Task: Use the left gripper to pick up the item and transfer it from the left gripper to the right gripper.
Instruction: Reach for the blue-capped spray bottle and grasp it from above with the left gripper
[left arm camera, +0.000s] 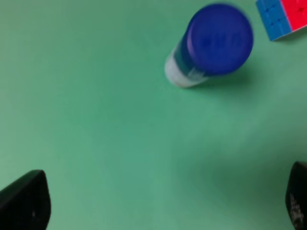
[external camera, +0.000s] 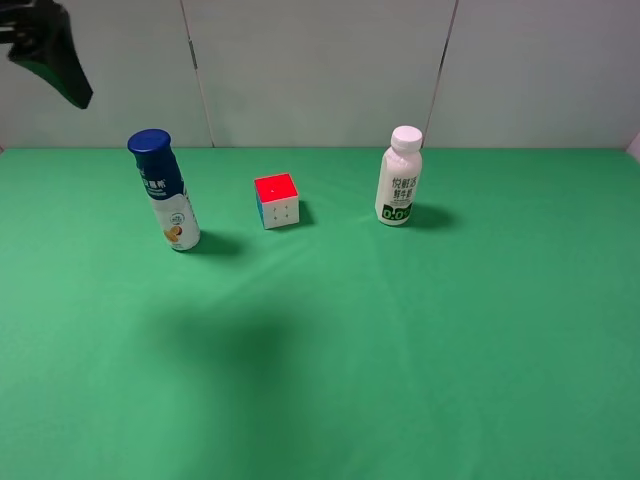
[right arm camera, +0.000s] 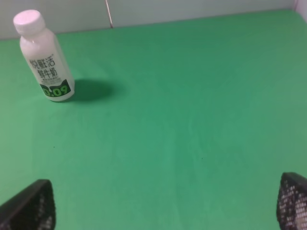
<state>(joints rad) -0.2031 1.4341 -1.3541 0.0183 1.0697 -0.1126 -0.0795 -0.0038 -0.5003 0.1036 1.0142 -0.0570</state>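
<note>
Found bottle (external camera: 165, 190) upright on tabletop (external camera: 320, 380), left of cube (external camera: 277, 199), ungrasped; left hand (left arm camera: 160, 203) spread open above, off-centre; judged best to centre over bottle, descend to mid-body, then close gently against tipping.

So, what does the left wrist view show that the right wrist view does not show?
Only the left wrist view: the blue-capped bottle, standing and seen from above, a corner of the puzzle cube near it but apart, and the left gripper, open and empty.
Only the right wrist view: the white-capped bottle marked 0.0, standing, a strip of pale wall behind the table, and the right gripper, open and empty.
Both: the green table cover, and two dark fingertips far apart with nothing between them.
</note>
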